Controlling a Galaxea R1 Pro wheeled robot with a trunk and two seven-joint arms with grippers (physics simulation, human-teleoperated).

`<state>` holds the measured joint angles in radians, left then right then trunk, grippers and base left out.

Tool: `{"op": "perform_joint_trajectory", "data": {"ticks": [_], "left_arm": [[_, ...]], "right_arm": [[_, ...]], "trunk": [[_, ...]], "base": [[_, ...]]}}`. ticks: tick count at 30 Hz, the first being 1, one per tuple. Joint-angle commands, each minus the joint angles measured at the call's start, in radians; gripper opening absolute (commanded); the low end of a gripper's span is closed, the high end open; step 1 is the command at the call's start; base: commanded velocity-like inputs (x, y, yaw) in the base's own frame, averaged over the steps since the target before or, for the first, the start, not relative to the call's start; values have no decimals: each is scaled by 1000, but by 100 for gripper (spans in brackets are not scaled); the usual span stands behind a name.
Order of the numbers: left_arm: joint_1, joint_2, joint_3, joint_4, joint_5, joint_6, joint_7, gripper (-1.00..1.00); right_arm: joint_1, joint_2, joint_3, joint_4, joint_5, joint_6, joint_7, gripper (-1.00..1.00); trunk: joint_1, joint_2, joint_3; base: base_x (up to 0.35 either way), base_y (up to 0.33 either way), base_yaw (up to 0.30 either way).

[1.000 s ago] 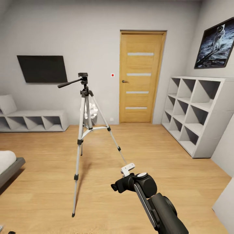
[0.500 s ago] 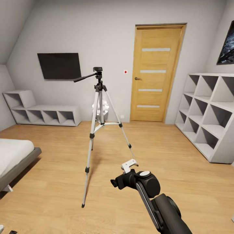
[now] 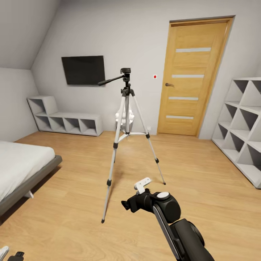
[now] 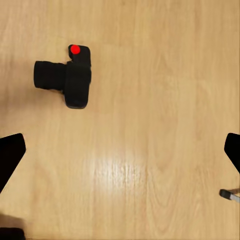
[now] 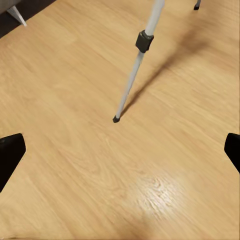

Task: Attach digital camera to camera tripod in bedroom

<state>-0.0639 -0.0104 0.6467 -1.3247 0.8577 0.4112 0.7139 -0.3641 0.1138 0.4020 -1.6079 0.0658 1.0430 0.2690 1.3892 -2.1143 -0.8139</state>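
While both end effectors gape: unlabelled digital camera [image 4: 67, 79] (red dot) beneath left end effector [image 4: 120, 150], right end effector [image 5: 120, 150] near camera tripod [image 3: 125, 123].

A tall camera tripod [image 3: 125, 134] with three silver-grey legs, black joints and black feet stood upright on the light wood floor [image 3: 203, 181], legs splayed, well away from the wall with the door. Its black head carried a long black pan handle and nothing else. A small black digital camera [image 4: 65, 77] with a red dot lay on the floor, lens sideways.
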Motion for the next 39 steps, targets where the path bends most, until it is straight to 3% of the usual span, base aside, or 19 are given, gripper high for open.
{"op": "perform_joint_trajectory", "data": {"ticks": [1,7,13,17,24,31,32,35,39], "left_arm": [[-3,1,2,10,6,4,5,100],[-15,47,2,100,21,1,2,100],[-63,108,1,194,93,0,-2,100],[-94,138,-1,226,120,-1,-3,100],[-133,153,-7,255,131,-8,-4,100],[-148,156,-13,283,135,-79,-4,100],[-152,157,-66,305,136,-116,-5,100],[-151,157,-91,321,135,-125,-5,100],[-151,156,-93,322,135,-126,-4,100]], "right_arm": [[0,0,-1,-1,7,4,19,100],[1,-2,-3,-3,11,4,77,100],[1,-3,-3,-3,15,4,93,100],[1,-3,-2,-3,17,4,96,100],[0,-3,-2,-3,20,4,98,100],[2,-4,-3,-3,22,4,99,100],[0,-2,-4,5,19,4,99,100],[3,-3,-5,3,21,4,98,100],[4,0,-4,5,19,4,98,100]], "trunk": [[4,-8,-5],[27,-50,-25],[50,-92,-45],[65,-120,-60],[92,-169,-88],[119,-218,-111],[123,-225,-114],[134,-246,-124],[149,-274,-136]], "base": [[0,0,193],[0,0,95],[0,0,25],[0,0,10],[0,0,4],[0,0,0],[0,0,0],[0,0,0],[0,0,0]]}}
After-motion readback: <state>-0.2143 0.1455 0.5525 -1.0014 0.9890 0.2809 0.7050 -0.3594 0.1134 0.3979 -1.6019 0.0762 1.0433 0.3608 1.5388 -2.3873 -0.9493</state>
